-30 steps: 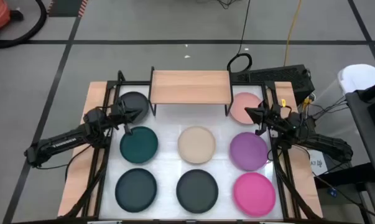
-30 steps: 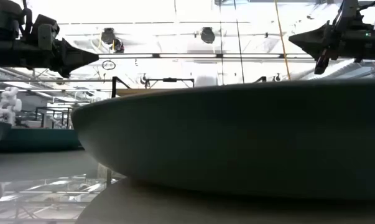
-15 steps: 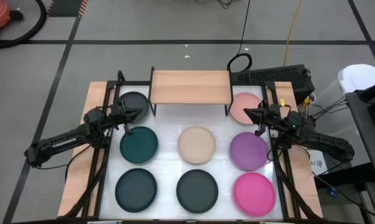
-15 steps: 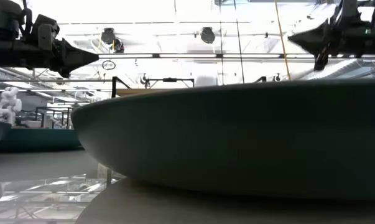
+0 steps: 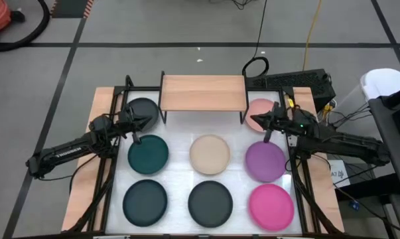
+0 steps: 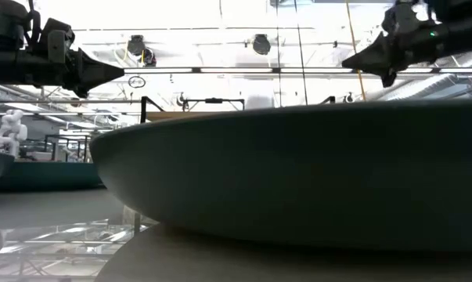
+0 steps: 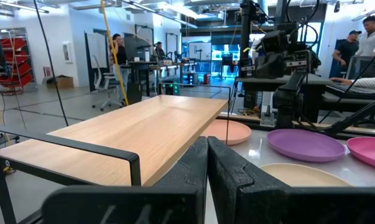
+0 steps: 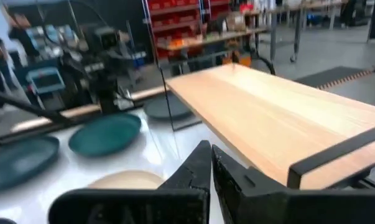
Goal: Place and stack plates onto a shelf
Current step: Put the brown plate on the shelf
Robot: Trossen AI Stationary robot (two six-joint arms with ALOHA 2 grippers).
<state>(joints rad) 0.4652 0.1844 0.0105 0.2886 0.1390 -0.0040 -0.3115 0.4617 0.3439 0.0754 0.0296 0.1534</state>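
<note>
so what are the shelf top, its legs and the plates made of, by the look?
Shelf top: light wood or wood-look laminate, judging by the pale straight grain and matte surface in both wrist views. Shelf legs: thin black bar, probably painted metal. Purple plate and the other plates: uniform solid colour with a soft sheen, so likely plastic or melamine; glazed ceramic can't be ruled out.

Left arm reaching in from the left side, left gripper (image 5: 146,120) closed tight, right arm reaching in from the right, right gripper (image 5: 253,118) closed tight
</note>
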